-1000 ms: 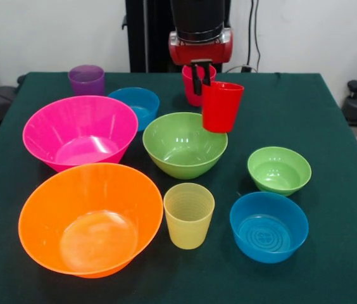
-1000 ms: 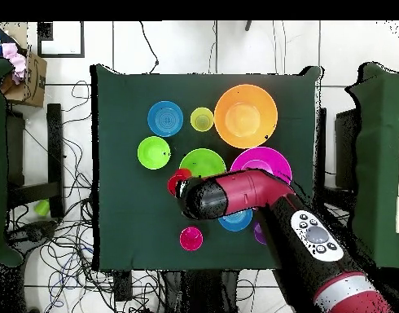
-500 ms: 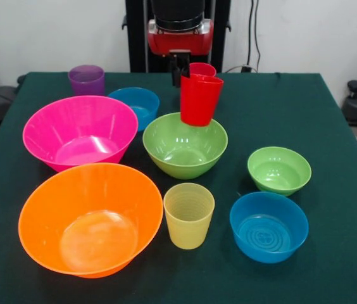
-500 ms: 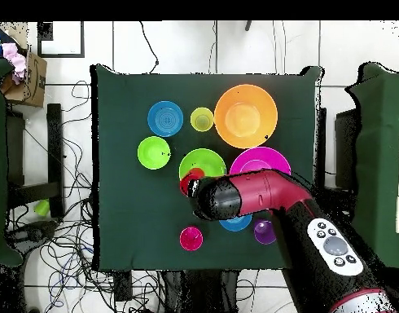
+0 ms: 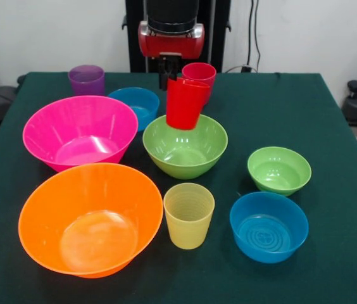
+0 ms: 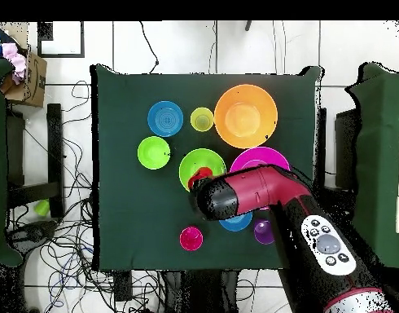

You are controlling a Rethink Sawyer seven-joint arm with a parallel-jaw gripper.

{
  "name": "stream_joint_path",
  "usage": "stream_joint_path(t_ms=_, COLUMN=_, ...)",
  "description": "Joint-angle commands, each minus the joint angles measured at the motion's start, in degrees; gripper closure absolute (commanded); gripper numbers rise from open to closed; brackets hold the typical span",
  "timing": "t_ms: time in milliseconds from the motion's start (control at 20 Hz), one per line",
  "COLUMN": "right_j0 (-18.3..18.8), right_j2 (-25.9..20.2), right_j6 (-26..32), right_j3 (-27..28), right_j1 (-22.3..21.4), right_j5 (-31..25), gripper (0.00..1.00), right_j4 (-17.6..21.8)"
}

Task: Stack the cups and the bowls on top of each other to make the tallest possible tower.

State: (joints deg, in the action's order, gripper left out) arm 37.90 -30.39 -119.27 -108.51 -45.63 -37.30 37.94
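Note:
My gripper (image 5: 169,77) is shut on the rim of the bright red cup (image 5: 185,104), which hangs slightly tilted over the far rim of the medium lime green bowl (image 5: 185,147). In the overhead view the red cup (image 6: 203,175) peeks out from under the arm at the edge of that green bowl (image 6: 199,163). To the left stands the hot pink bowl (image 5: 80,133), with the orange bowl (image 5: 90,218) in front of it. A pinkish-red cup (image 5: 200,71) stands behind the held cup, the purple cup (image 5: 87,80) at the far left, and the yellow cup (image 5: 188,215) near the front.
A small blue bowl (image 5: 135,103) sits behind the pink bowl. A small green bowl (image 5: 279,170) and another blue bowl (image 5: 269,227) stand at the right. The arm (image 6: 252,191) covers part of the pink bowl and the blue bowl (image 6: 235,222) in the overhead view.
The gripper has carried the bright red cup leftward in the front view, from beside the green bowl's right rim to over its far side.

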Motion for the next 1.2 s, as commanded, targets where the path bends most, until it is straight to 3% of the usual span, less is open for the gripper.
stream_joint_path(t_ms=50, right_j0=-2.95, right_j2=3.23, right_j6=8.85, right_j3=4.90, right_j1=2.48, right_j5=-3.97, gripper=1.00, right_j4=10.31)
stream_joint_path(t_ms=450, right_j0=-5.08, right_j2=4.59, right_j6=2.22, right_j3=7.06, right_j1=7.89, right_j5=3.91, gripper=1.00, right_j4=14.91)
stream_joint_path(t_ms=900, right_j0=-7.71, right_j2=6.05, right_j6=-3.19, right_j3=7.08, right_j1=11.26, right_j5=9.13, gripper=1.00, right_j4=14.35)
stream_joint_path(t_ms=1200, right_j0=-7.46, right_j2=6.37, right_j6=-0.50, right_j3=7.58, right_j1=12.94, right_j5=9.85, gripper=1.00, right_j4=12.84)
